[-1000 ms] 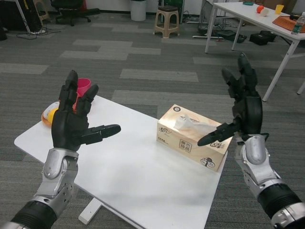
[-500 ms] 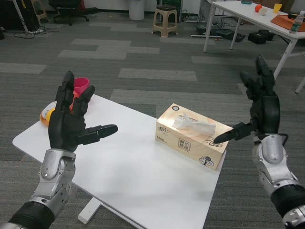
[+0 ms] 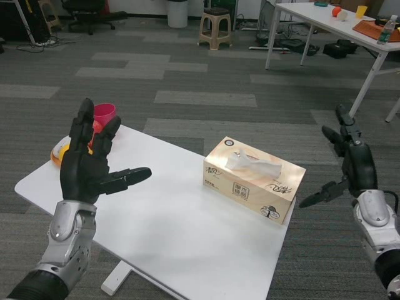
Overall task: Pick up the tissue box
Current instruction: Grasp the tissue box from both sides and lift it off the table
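Tissue box (image 3: 253, 180) sits near table's (image 3: 169, 231) right edge, untouched. Left hand (image 3: 87, 164) raised over table, fingers spread, empty. Right hand (image 3: 350, 167) off table's right side, fingers apart, empty.

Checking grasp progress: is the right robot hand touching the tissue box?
Apart. The head view shows the right robot hand open beside the tissue box, with carpet visible between them.

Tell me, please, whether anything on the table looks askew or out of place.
The tissue box sits at an angle close to the table's right edge, one corner about at the rim. A tissue sticks up crumpled from its slot. Nothing looks spilled or damaged.
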